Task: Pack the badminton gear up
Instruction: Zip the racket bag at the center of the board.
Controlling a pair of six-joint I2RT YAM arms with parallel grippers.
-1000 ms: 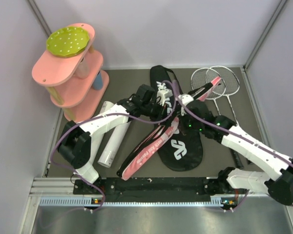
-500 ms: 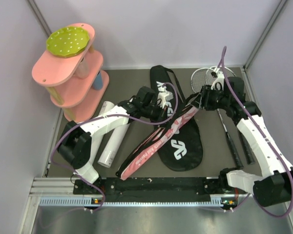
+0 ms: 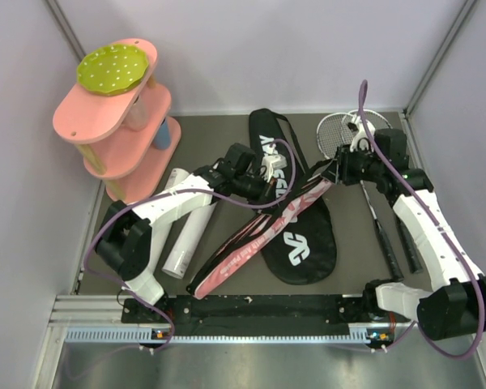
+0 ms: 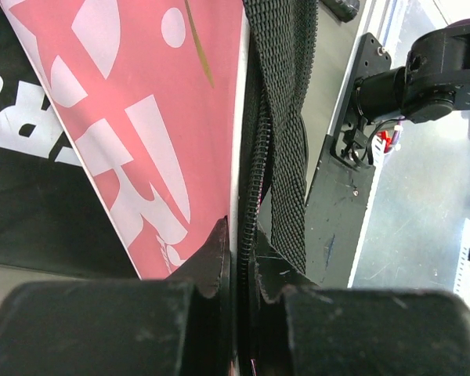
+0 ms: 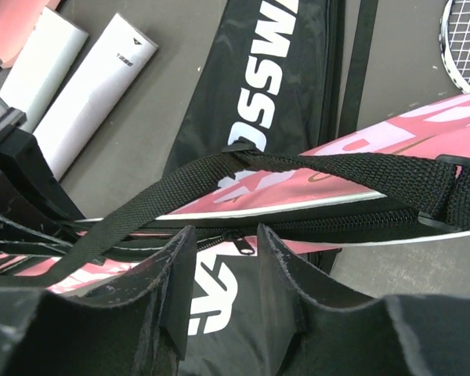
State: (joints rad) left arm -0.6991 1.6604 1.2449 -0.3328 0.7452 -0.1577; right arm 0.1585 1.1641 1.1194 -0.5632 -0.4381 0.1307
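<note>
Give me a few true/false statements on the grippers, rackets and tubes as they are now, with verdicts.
1. The left gripper is shut on the bag's pink edge. True.
2. The rackets are inside the bag. False: they lie on the table to its right.
3. The right gripper has its jaws apart over the bag's zip pull. True.
4. The white tubes stand upright. False: they lie flat on the table, left of the bag.

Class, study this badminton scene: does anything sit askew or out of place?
Yes: the pink bag stands on edge, slanting across the black CROSSWAY bag, its zip edge pinched by the left gripper.
</note>
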